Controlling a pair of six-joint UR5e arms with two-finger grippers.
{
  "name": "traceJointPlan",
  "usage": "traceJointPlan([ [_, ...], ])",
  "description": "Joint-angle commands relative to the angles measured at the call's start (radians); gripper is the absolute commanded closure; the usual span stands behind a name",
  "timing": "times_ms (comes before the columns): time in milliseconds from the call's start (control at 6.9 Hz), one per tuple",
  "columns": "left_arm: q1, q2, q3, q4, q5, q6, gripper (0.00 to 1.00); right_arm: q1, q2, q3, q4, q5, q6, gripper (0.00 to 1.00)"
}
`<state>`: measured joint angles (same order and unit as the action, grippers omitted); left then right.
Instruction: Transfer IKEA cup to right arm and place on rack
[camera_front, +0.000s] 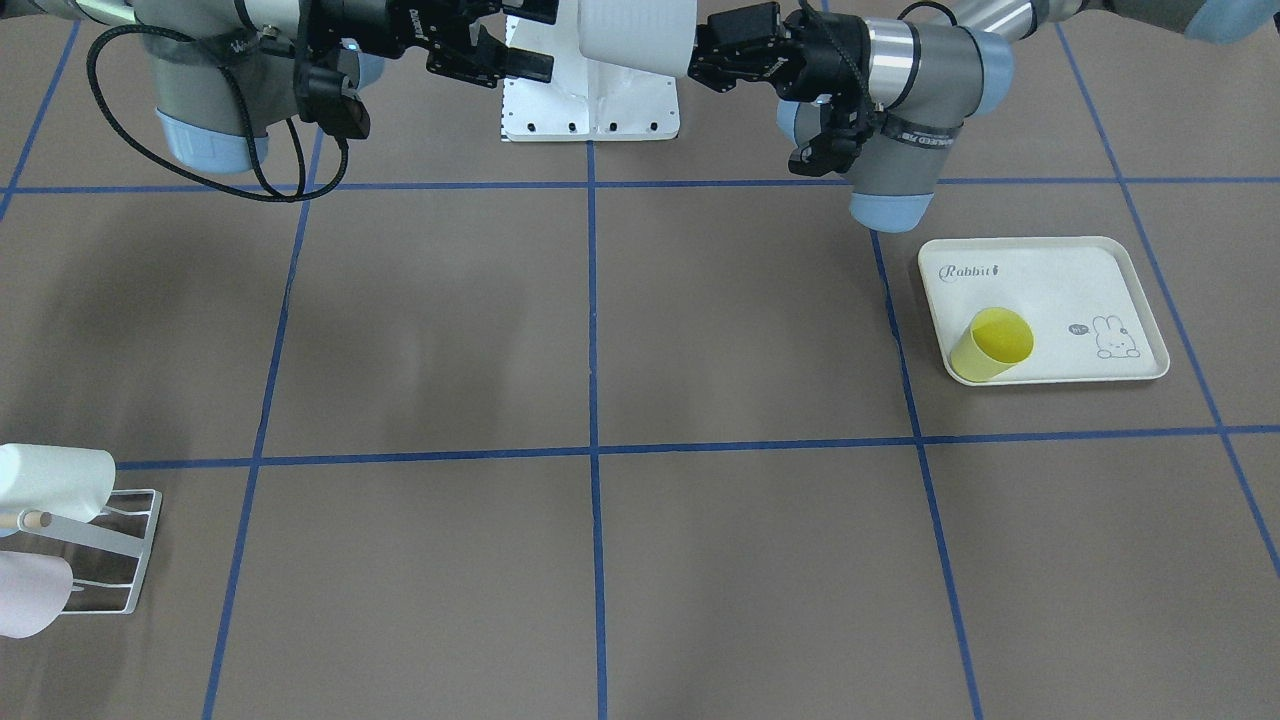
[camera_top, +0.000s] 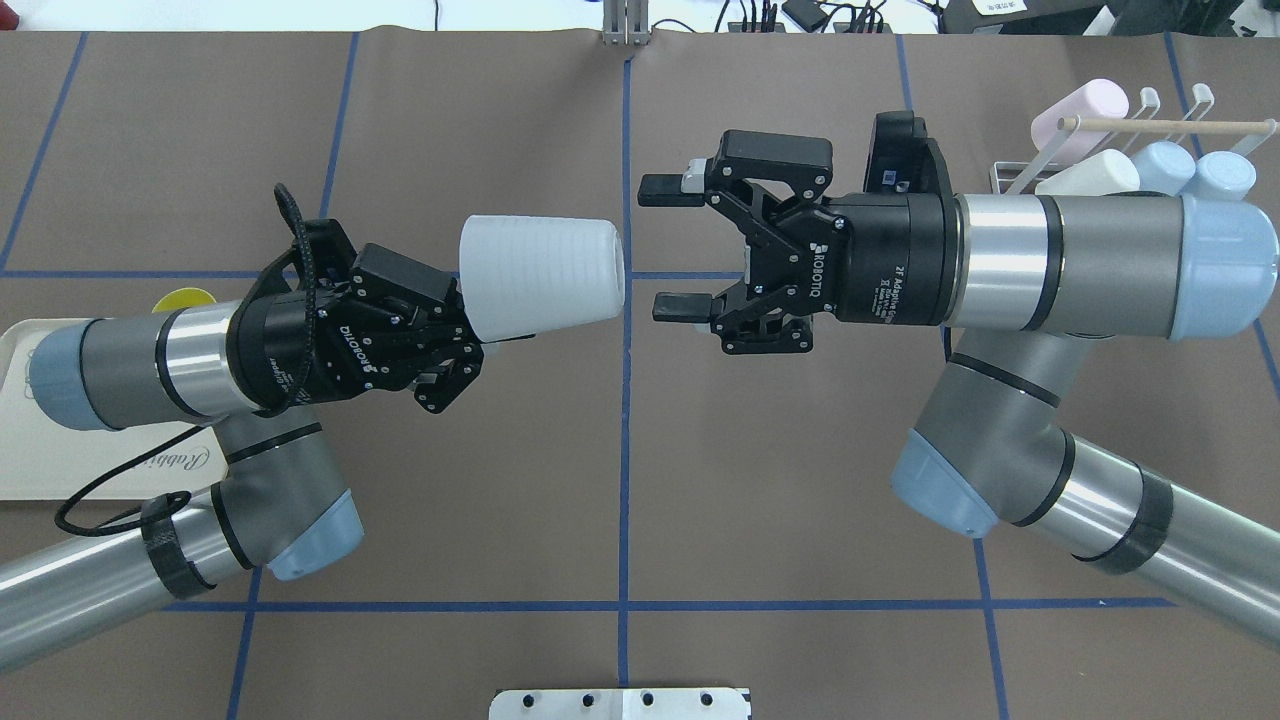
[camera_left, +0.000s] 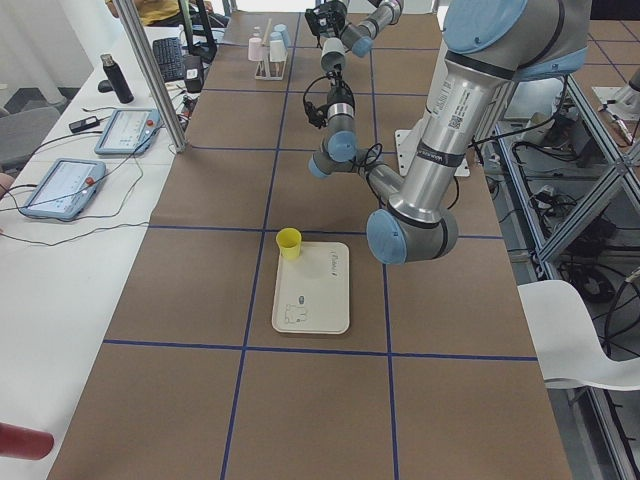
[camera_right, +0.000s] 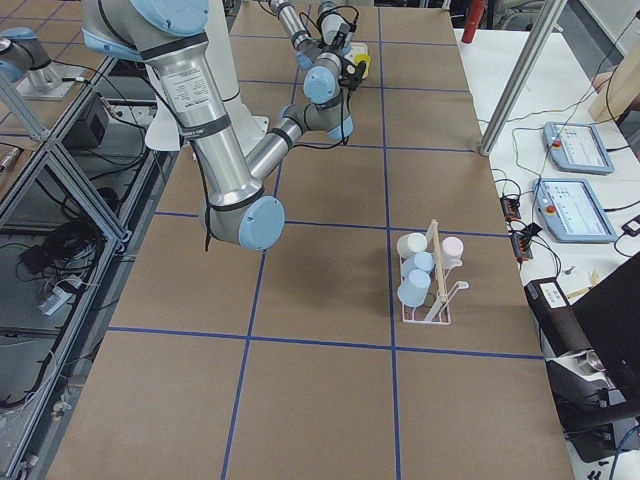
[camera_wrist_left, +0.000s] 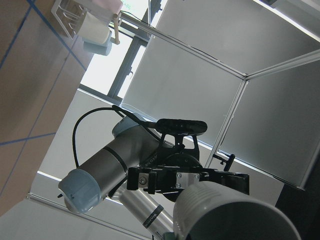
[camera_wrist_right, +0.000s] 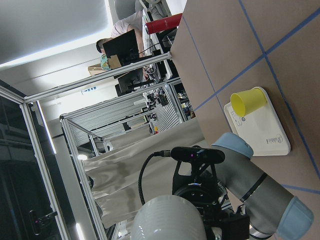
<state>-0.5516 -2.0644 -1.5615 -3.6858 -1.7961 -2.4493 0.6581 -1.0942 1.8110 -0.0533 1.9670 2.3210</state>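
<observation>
The white IKEA cup (camera_top: 540, 275) is up in the air on its side, roughly at 10 o'clock from the middle of the overhead view, above the brown table (camera_top: 500, 500). Its wide mouth end points to 9 o'clock and its closed bottom to 3 o'clock. The left gripper (camera_top: 465, 335) has it by the mouth end, fingers clamped on it.

Straight across, at the cup's 3 o'clock, is the right gripper (camera_top: 672, 248) with its jaws spread wide, one finger toward 12 and the other toward 6. Its fingertips sit just beside the cup's bottom with a small gap, so there's no contact and the cup isn't between them. The right wrist camera looks right at the cup's rounded bottom, fwiw.

The rack (camera_top: 1170, 125) is well apart from all that, out at 2 o'clock in the overhead view and partly behind the right arm. It's loaded with a pink cup (camera_top: 1080, 110), a cream cup (camera_top: 1090, 178) and two light blue cups (camera_top: 1165, 165), and a wooden dowel runs across the top.

At 9 o'clock in the overhead view is the cream rabbit-print tray (camera_front: 1060, 275), mostly hidden under the left arm. In the front-facing view a yellow cup (camera_front: 992, 344) stands at the tray's 7 o'clock corner, mouth up. A white mounting plate (camera_top: 620, 703) peeks in at 6 o'clock.
</observation>
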Motion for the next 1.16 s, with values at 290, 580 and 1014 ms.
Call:
traceJointPlan([
  [290, 0.036, -0.023, 0.023, -0.008, 0.039, 0.006, 1.0, -0.015, 0.004, 0.011, 0.001, -0.007, 0.031, 0.01],
  [580, 0.039, -0.037, 0.024, -0.007, 0.041, 0.009, 1.0, -0.026, 0.004, 0.011, 0.001, -0.013, 0.031, 0.01],
  [1014, 0.048, -0.048, 0.043, -0.007, 0.057, 0.012, 1.0, -0.029, 0.004, 0.011, 0.001, -0.014, 0.031, 0.02],
])
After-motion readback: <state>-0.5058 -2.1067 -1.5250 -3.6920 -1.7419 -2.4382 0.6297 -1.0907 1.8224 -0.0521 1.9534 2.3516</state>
